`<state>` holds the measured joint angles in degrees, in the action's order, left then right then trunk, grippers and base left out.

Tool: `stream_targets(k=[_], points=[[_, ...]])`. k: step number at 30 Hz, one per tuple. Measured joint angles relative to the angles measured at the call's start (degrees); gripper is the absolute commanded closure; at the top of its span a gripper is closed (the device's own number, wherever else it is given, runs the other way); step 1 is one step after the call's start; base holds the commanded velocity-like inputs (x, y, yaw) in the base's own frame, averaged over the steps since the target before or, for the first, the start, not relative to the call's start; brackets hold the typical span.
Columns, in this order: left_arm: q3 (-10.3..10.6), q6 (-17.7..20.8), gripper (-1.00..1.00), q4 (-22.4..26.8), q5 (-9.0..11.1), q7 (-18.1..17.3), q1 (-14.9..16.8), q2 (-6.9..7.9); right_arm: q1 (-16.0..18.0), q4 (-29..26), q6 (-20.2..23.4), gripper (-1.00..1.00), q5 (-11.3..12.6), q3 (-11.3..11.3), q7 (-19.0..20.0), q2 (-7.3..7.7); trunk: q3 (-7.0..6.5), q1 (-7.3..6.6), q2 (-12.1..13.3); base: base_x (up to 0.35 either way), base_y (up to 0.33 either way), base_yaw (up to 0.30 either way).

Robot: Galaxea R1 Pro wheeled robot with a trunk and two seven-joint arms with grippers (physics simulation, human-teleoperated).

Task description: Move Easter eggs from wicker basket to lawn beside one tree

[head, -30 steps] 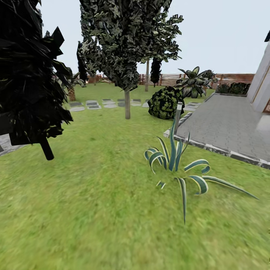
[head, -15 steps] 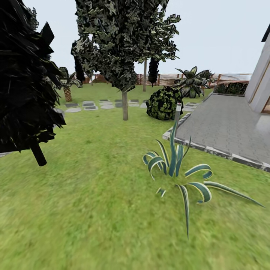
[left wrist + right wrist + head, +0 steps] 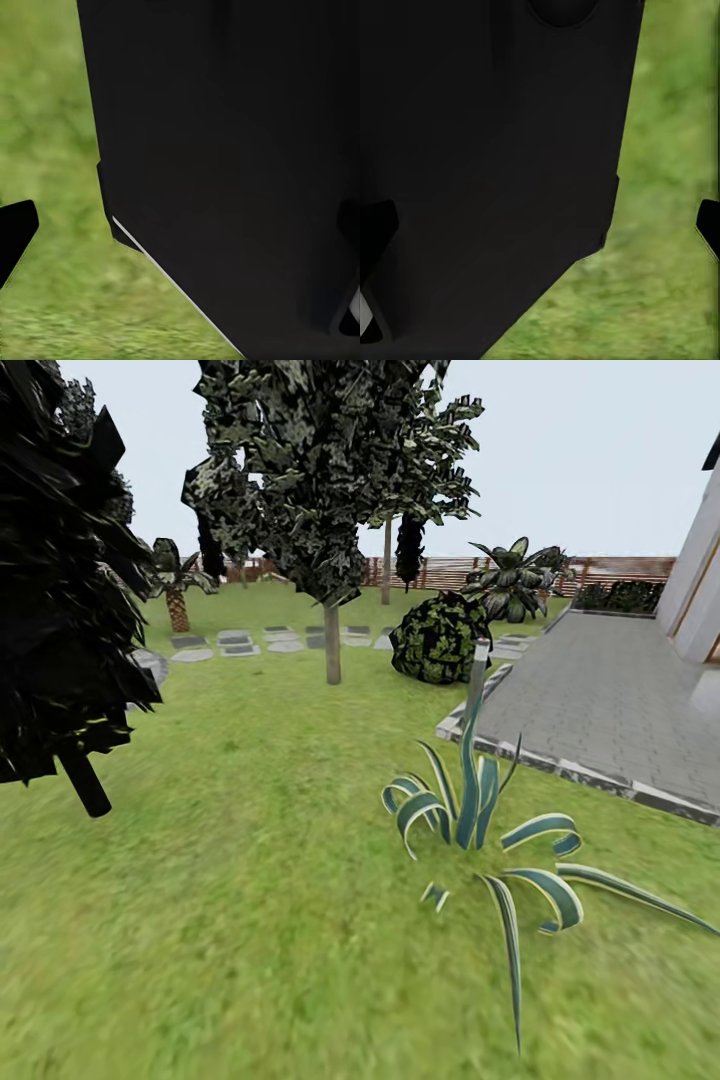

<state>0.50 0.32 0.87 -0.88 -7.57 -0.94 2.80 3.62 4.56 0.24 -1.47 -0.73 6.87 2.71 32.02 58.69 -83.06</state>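
The lawn (image 3: 250, 880) spreads out ahead as mottled green grass. The Easter eggs, the wicker basket and the thick slanted-trunk tree are out of view. In the left wrist view my left gripper (image 3: 180, 229) hangs beside my dark body, one fingertip (image 3: 15, 234) at the frame's edge over grass, the jaws wide apart and empty. My right gripper (image 3: 540, 229) looks the same in the right wrist view, with a fingertip (image 3: 709, 229) over grass and nothing held.
A near-black conifer (image 3: 60, 580) stands close on the left. A slim straight-trunked tree (image 3: 332, 640) rises ahead, with a round shrub (image 3: 437, 638) beside it. A striped spiky plant (image 3: 480, 830) sits near right. Grey paving (image 3: 610, 710), stepping stones (image 3: 235, 642) and a slat fence (image 3: 450, 572) lie beyond.
The whole head view has shifted as the camera moved: the conifer slid toward the left edge and the striped plant looks slightly nearer and lower. Nothing else moved on its own.
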Motion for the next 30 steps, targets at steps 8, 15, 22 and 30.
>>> stream_targets(k=[8, 15, 22, 30], points=[[0.0, 0.02, -1.0, 0.0, 0.0, 0.0, 0.0, 0.0, 0.0, 0.0, 0.0, -1.0, -0.03, 0.0, 0.0, 0.0, 0.0, 0.0, 0.0, 0.337, 0.0, 0.0], [0.01, 0.03, -1.0, 0.0, 0.0, 0.0, 0.0, 0.0, 0.0, 0.0, 0.0, -1.0, 0.02, 0.0, 0.0, 0.0, 0.0, 0.0, 0.0, 0.337, 0.0, 0.0], [0.05, 0.04, -1.0, 0.0, 0.0, 0.0, 0.0, 0.0, 0.0, 0.0, 0.0, -1.0, -0.04, -0.06, 0.0, 0.0, 0.0, 0.0, 0.0, 0.337, 0.0, 0.0], [0.04, 0.02, -1.0, 0.0, 0.0, 0.0, 0.0, 0.0, 0.0, 0.0, 0.0, -1.0, -0.04, -0.01, 0.0, 0.0, 0.0, 0.0, 0.0, 0.337, 0.0, 0.0]])
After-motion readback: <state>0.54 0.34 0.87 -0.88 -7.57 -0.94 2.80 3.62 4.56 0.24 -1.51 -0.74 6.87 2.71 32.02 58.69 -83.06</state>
